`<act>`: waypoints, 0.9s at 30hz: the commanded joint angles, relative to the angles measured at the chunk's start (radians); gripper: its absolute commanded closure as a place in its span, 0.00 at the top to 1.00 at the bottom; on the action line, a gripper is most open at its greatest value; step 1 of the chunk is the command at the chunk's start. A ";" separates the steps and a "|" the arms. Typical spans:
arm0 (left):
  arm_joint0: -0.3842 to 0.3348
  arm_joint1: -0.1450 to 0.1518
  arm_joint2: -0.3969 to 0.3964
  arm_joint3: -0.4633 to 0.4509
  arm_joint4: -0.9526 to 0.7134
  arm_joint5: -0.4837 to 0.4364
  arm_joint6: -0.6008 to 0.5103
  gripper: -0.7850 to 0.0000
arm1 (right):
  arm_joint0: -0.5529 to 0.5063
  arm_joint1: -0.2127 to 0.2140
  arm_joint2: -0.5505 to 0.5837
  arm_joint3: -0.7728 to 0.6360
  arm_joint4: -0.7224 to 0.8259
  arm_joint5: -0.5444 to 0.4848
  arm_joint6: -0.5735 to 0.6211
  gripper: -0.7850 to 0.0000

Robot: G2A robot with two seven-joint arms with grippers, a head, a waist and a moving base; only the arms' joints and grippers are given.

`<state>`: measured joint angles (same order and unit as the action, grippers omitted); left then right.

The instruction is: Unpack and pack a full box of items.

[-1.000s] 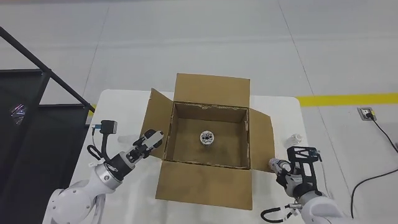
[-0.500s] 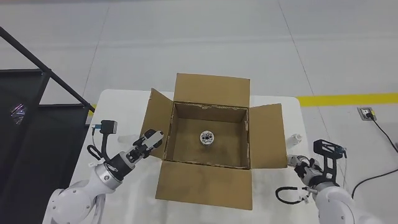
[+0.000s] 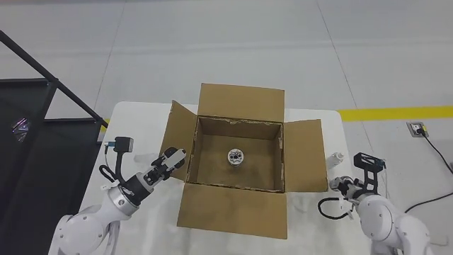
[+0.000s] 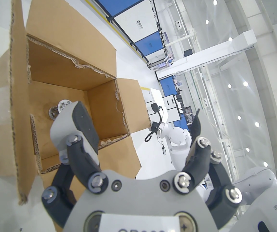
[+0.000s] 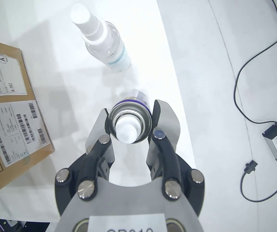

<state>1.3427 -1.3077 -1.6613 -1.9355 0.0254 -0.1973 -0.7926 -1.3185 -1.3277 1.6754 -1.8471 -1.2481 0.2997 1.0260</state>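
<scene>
An open cardboard box (image 3: 237, 184) stands mid-table with its flaps spread. A small round metal item (image 3: 236, 157) lies on its floor, and the item (image 4: 56, 108) is also visible past my left fingers. My left gripper (image 3: 173, 160) hangs open and empty beside the box's left flap; the left gripper (image 4: 138, 124) looks into the box (image 4: 68, 73). My right gripper (image 5: 130, 119) is shut on an upright spray can (image 5: 131, 118) with a purple label. The right gripper (image 3: 340, 184) is over the table right of the box.
A clear spray bottle (image 5: 104, 47) with a white cap stands just beyond the can, and this bottle (image 3: 333, 159) is close to the table's right edge. The box's labelled right flap (image 5: 8, 97) lies flat nearby. A cable and adapter (image 5: 276, 143) lie on the floor.
My right gripper has carried the can from the box's right flap outward to the right, then turned at the wrist. The right flap has dropped flatter. The left arm has kept still.
</scene>
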 commanded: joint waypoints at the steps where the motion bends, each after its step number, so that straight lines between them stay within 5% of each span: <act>1: 0.000 0.000 0.000 0.000 0.000 0.000 0.000 1.00 | 0.015 0.001 -0.011 0.014 -0.017 -0.002 0.022 0.00; 3: 0.000 0.000 0.000 0.000 0.000 0.000 0.000 1.00 | 0.031 0.002 -0.020 0.025 -0.034 0.006 0.038 0.00; 7: 0.000 0.000 0.000 0.000 0.000 0.000 0.000 1.00 | 0.051 0.003 -0.028 0.050 -0.037 0.002 0.056 0.56; 8: 0.000 0.000 0.000 0.000 0.000 0.000 0.000 1.00 | 0.054 0.004 -0.029 0.055 -0.036 0.003 0.059 0.96; 18: 0.000 0.000 0.000 0.000 0.000 0.000 0.000 1.00 | 0.040 0.008 -0.003 0.022 -0.014 0.009 0.031 1.00; 23: 0.000 0.000 0.000 0.000 0.000 0.000 0.000 1.00 | -0.042 0.002 0.023 -0.241 -0.057 0.139 -0.071 1.00; 27: 0.000 0.000 0.000 0.000 0.000 0.000 0.000 1.00 | -0.107 -0.001 -0.025 -0.460 -0.245 0.235 -0.122 1.00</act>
<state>1.3427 -1.3077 -1.6613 -1.9355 0.0254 -0.1973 -0.7926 -1.4182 -1.3290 1.6714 -2.2639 -1.4225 0.5248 0.8997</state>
